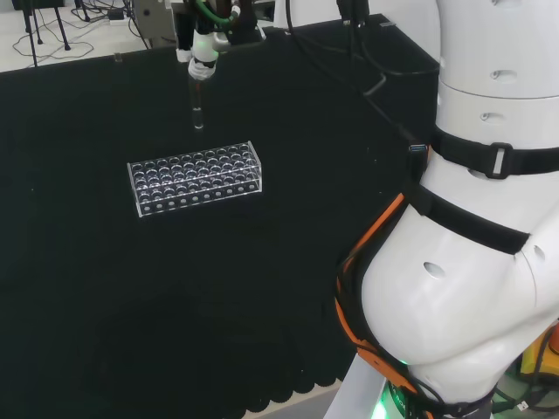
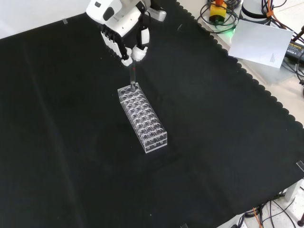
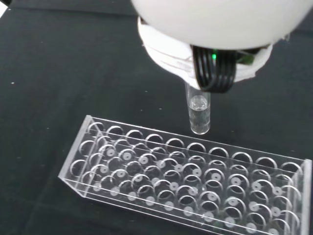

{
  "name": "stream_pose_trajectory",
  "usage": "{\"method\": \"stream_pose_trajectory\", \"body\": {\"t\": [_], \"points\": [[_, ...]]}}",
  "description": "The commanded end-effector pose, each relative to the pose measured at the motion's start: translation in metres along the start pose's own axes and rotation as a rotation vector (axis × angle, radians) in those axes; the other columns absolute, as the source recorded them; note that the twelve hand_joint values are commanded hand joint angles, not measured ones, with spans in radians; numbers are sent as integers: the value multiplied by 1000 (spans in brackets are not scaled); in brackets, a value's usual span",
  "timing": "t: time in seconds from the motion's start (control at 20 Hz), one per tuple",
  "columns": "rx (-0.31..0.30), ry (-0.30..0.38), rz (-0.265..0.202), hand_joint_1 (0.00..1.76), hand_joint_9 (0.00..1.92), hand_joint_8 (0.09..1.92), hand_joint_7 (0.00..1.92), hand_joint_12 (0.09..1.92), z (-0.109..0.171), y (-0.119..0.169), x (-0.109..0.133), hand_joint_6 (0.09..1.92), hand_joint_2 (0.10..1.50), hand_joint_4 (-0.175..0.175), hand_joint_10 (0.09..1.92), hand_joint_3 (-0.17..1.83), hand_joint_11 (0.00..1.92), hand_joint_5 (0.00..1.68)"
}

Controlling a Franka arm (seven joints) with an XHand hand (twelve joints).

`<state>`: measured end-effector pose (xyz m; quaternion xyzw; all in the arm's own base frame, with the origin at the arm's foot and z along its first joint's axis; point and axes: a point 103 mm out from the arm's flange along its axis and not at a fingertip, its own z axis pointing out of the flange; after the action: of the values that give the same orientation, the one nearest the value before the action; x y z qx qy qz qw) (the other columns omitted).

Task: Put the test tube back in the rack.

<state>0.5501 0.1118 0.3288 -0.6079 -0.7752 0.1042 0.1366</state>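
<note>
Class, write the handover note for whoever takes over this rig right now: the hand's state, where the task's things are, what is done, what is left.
Hand: shut on the test tube, holding it upright by its top.
Test tube: hangs above the cloth, its lower end near the rack but not in a hole, as the wrist view shows.
Rack: clear, on the black cloth, holes look empty.
Done: tube picked up and brought to the rack.
Left: line up over a hole, lower, release.

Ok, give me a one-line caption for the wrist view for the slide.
Hand holds the tube upright just above the clear rack, not yet in a hole.
</note>
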Motion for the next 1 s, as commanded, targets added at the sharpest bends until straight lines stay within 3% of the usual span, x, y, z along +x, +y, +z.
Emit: {"method": "stream_pose_trajectory", "body": {"t": [0.05, 1.0], "points": [[6, 4, -16, 1449, 1447, 619, 1470, 1079, 2, 2, 7, 87, 525, -175, 414, 766, 1374, 1473], [78, 42, -28, 1449, 1449, 617, 1471, 1080, 38, 7, 12, 87, 524, -175, 411, 766, 1374, 1476]]}}
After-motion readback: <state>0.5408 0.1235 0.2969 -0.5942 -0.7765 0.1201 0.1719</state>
